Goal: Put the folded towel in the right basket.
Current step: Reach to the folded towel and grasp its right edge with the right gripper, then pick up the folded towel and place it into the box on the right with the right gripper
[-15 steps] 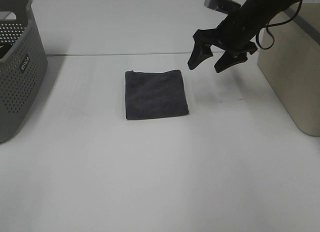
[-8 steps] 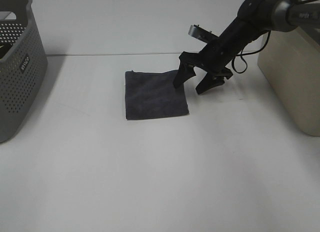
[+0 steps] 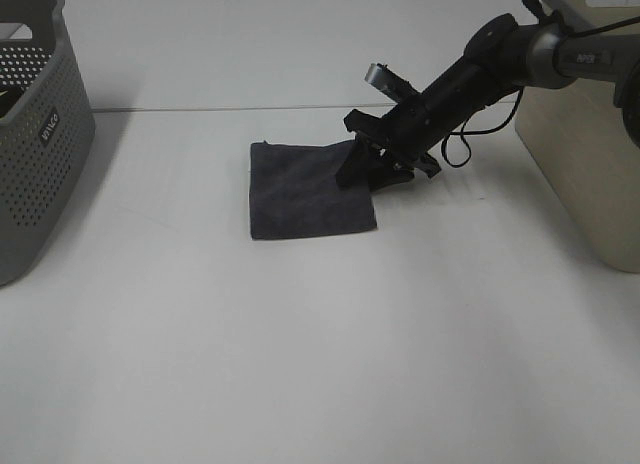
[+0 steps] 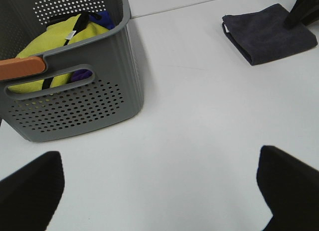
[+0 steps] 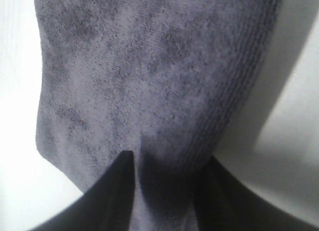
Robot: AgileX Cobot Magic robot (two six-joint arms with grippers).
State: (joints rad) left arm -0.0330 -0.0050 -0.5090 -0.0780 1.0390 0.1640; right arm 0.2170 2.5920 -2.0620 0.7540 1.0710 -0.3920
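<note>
The folded towel lies flat on the white table, dark charcoal grey and roughly square. My right gripper is down at its right edge, jaws drawing close together with the towel's edge not yet pinched between them. In the right wrist view the towel fills the frame and lies flat under the right gripper. The right basket, beige and smooth-walled, stands at the far right. The left wrist view shows the towel far off. My left gripper is open and empty over bare table.
A grey perforated basket stands at the table's left edge; in the left wrist view it holds yellow and blue items. The table is white.
My right gripper has come down and to the left, from above the table to the towel's right edge, and its jaws have narrowed over the cloth. The towel has not moved.
</note>
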